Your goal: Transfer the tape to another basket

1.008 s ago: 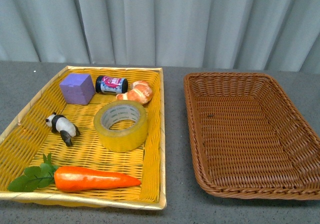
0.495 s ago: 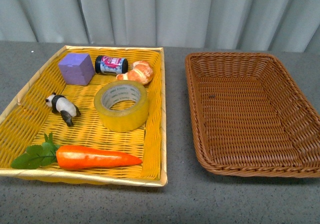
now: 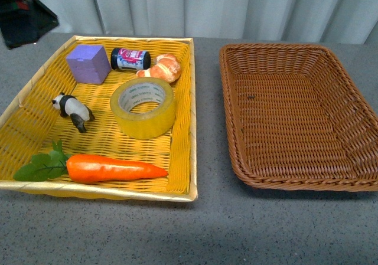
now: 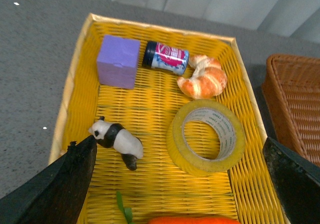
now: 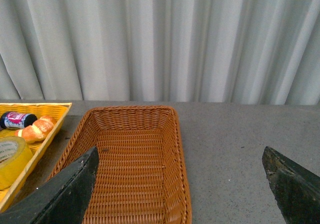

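Tape (image 3: 142,107) lies flat, hole up, in the yellow tray (image 3: 35,132), toward the tray's right wall. Croissant (image 3: 160,68) is just beyond it, carrot (image 3: 112,169) nearer me, panda (image 3: 72,111) off to its left; none touch it. Brown basket (image 3: 289,117) stands beside the tray with a strip of table (image 3: 207,218) between, and no tape in it.

So nothing of the job is done: grasp, lift, carry across and set-down are all left.

My left gripper (image 4: 178,140) hangs above the tray looking down, jaws spread wide, holding nothing; the tape shows between the fingers (image 4: 65,184). High above it and not near contact, I judge. My right gripper (image 5: 180,151) is likewise spread and bare, aimed over the basket, well off the tape.
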